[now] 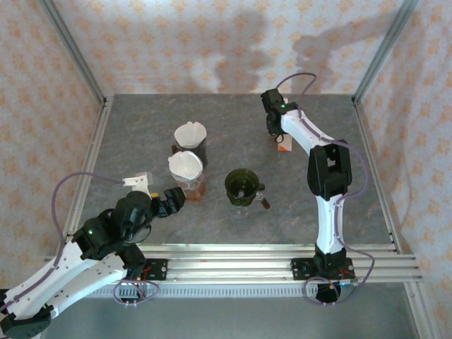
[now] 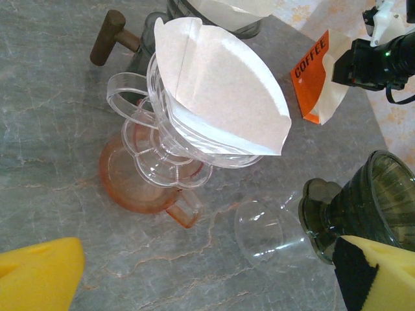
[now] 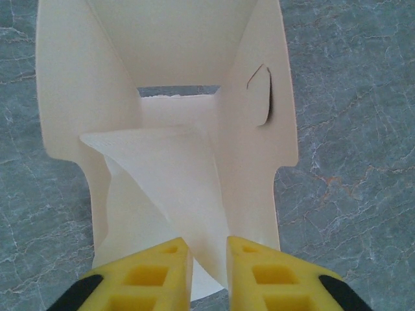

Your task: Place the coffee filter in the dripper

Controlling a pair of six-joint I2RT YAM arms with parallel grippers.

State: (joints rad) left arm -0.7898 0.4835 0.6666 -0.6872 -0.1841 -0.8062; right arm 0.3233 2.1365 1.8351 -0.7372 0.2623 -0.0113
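In the right wrist view a white coffee filter [image 3: 175, 175] sticks out of an open cream filter box [image 3: 256, 149]. My right gripper [image 3: 209, 259] has closed to a narrow gap with the filter's lower fold between its yellow fingers [image 3: 149, 275]. From above, this gripper [image 1: 277, 138] is at the box [image 1: 284, 145] just right of centre, towards the back of the table. An empty dark green dripper [image 1: 242, 185] stands mid-table, also seen in the left wrist view [image 2: 382, 194]. My left gripper [image 1: 168, 200] [image 2: 206, 275] hangs open above the table, holding nothing.
A clear dripper [image 2: 188, 152] with a filter [image 2: 220, 84] in it sits on an orange glass server [image 2: 133, 184]. Behind it a second dripper with a filter [image 1: 191, 135] stands on a dark base. A clear glass server stands under the green dripper's foot. Metal posts frame the table.
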